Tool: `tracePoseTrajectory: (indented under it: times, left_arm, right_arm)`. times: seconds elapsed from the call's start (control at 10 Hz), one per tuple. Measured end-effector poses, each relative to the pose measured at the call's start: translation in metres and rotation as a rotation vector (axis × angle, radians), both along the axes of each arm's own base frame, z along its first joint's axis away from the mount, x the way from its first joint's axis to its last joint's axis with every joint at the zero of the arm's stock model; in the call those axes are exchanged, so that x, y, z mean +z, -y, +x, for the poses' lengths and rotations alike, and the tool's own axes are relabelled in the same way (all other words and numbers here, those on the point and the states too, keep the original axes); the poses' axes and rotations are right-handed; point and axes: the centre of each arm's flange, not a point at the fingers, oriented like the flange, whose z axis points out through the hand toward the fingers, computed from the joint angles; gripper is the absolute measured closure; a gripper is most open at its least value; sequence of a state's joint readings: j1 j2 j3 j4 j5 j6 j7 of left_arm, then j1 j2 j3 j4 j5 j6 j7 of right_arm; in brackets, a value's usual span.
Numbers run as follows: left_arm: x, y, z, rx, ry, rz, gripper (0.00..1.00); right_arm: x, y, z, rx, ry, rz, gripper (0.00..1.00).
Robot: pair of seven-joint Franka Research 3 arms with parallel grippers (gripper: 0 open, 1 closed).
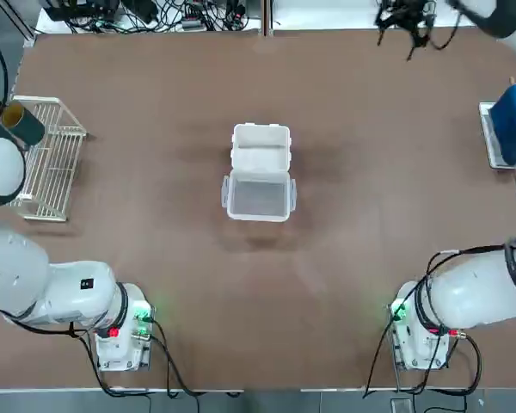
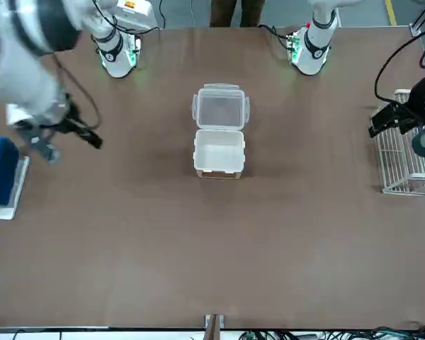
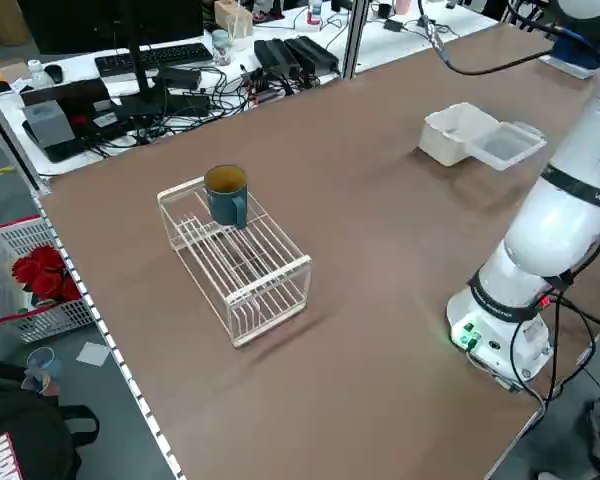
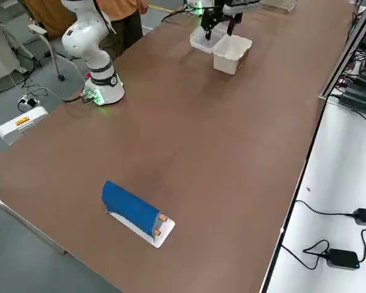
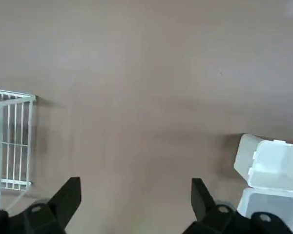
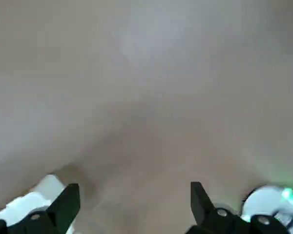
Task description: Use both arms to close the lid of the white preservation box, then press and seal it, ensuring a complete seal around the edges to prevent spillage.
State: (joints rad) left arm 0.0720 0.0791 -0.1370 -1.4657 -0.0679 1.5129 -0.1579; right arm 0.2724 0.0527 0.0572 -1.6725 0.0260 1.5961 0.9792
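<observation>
The white preservation box stands in the middle of the table with its lid swung open, lying flat on the side nearer the arms' bases. The front view shows the box and lid as well. My left gripper hovers open and empty between the box and the wire rack at the table's left, far from the box; the front view shows the same gripper. My right gripper hangs open and empty high over the table's far right, also far from the box.
A wire rack holding a dark mug stands at the left edge. At the right edge a blue roll on a white tray lies. Cables and devices line the far side behind the table.
</observation>
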Motion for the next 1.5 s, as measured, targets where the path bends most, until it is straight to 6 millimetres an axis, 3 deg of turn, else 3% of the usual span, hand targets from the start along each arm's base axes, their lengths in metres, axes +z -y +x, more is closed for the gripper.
tracePoseTrajectory:
  times: [0.1, 0.4, 0.6, 0.9, 1.2, 1.5]
  left_arm:
    - [-0.014, 0.007, 0.002, -0.012, -0.016, -0.001, 0.03]
    - [-0.060, 0.030, 0.004, -0.040, -0.064, -0.001, 0.27]
    - [-0.071, 0.051, 0.002, -0.006, -0.067, 0.005, 0.57]
    - [-0.096, 0.096, -0.004, 0.033, -0.072, -0.009, 0.99]
    - [-0.134, 0.109, -0.005, 0.044, -0.098, -0.045, 0.99]
    - [-0.164, 0.112, -0.001, 0.075, -0.122, -0.099, 0.99]
  right_arm:
    - [-0.002, -0.042, -0.016, -0.064, -0.007, -0.005, 0.00]
    - [-0.027, -0.138, -0.056, -0.279, -0.073, 0.013, 0.00]
    - [-0.057, -0.192, -0.080, -0.391, -0.103, 0.019, 0.00]
    - [-0.117, -0.266, -0.137, -0.540, -0.083, 0.012, 0.00]
    - [-0.165, -0.318, -0.212, -0.626, -0.087, 0.022, 0.00]
    - [-0.209, -0.332, -0.269, -0.655, -0.080, 0.055, 0.00]
